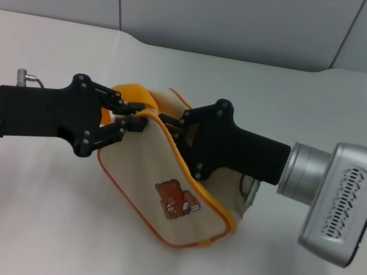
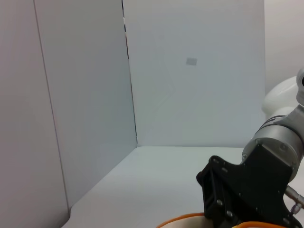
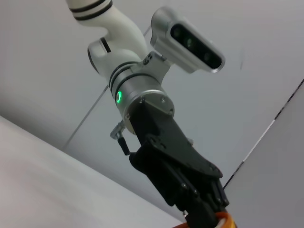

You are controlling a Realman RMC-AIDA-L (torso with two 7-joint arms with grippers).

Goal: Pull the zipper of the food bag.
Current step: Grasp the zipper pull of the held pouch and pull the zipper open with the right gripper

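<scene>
The food bag [image 1: 163, 176], cream with orange piping and a brown bear print [image 1: 175, 200], lies tilted in the middle of the table. Its orange loop handle [image 1: 133, 93] sticks up at the far left end. My left gripper [image 1: 133, 117] comes in from the left and is shut on the bag's rim just below the handle. My right gripper [image 1: 170, 124] comes in from the right and is shut on the top rim where the zip track runs. The two grippers' fingertips are a short way apart. The zipper pull is hidden between the right fingertips.
The white table [image 1: 32, 211] runs back to grey wall panels [image 1: 224, 11]. The left wrist view shows the right arm's black gripper body [image 2: 242, 194] and a strip of orange rim [image 2: 183, 221]. The right wrist view shows the left arm [image 3: 142, 95].
</scene>
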